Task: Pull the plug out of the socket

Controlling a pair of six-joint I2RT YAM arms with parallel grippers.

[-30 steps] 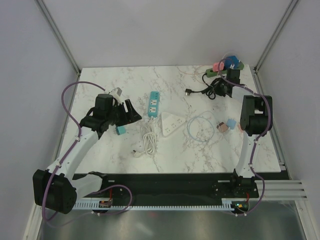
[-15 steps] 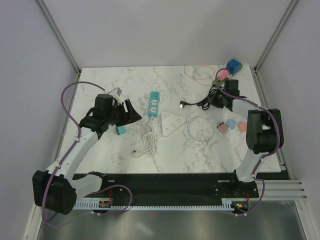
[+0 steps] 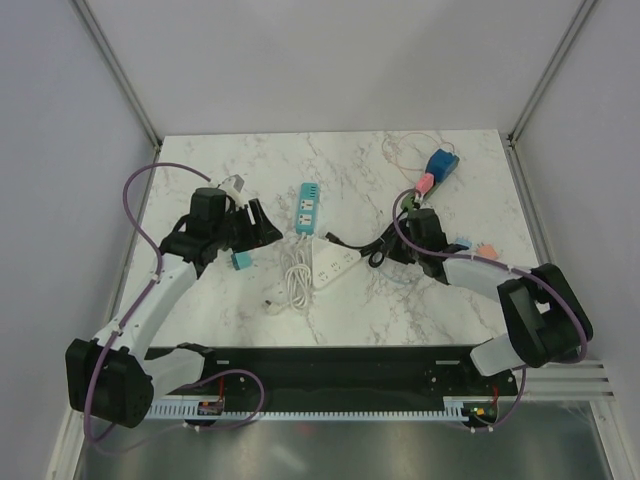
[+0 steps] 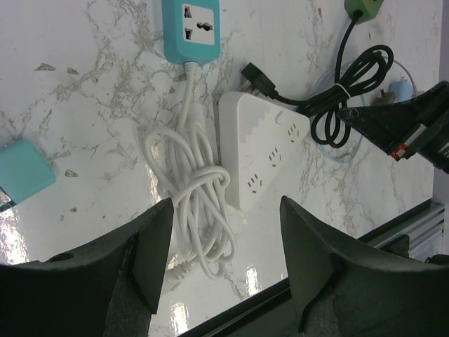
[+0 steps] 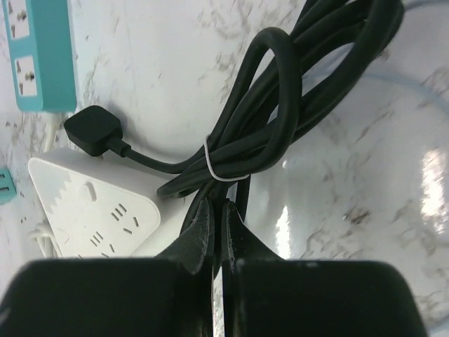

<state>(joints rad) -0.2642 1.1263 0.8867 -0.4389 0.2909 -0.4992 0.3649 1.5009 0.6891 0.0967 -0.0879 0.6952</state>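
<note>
My right gripper (image 3: pixel 388 250) (image 5: pixel 216 207) is shut on a bundled black cable (image 5: pixel 280 126) near the table's middle. The cable's black plug (image 3: pixel 330 238) (image 5: pixel 95 132) lies loose against a white triangular power strip (image 3: pixel 335 262) (image 4: pixel 263 151). The cable's other end runs to a small green socket (image 3: pixel 410 198) (image 4: pixel 363 7), which carries a pink plug (image 3: pixel 425 183) and a blue adapter (image 3: pixel 440 162). My left gripper (image 3: pixel 262 225) (image 4: pixel 224 203) is open and empty, hovering over the coiled white cord (image 4: pixel 193 189).
A teal power strip (image 3: pixel 308 207) (image 4: pixel 193 24) lies behind the white one. A teal block (image 3: pixel 241 261) sits under my left gripper. Small blue and pink cubes (image 3: pixel 470 246) lie right of my right gripper. A thin pink cable loop (image 3: pixel 400 148) lies at the back.
My right gripper has dragged the black cable, green socket, pink plug and blue adapter from the far right corner toward the middle. The black plug now lies by the white strip. The left arm is still.
</note>
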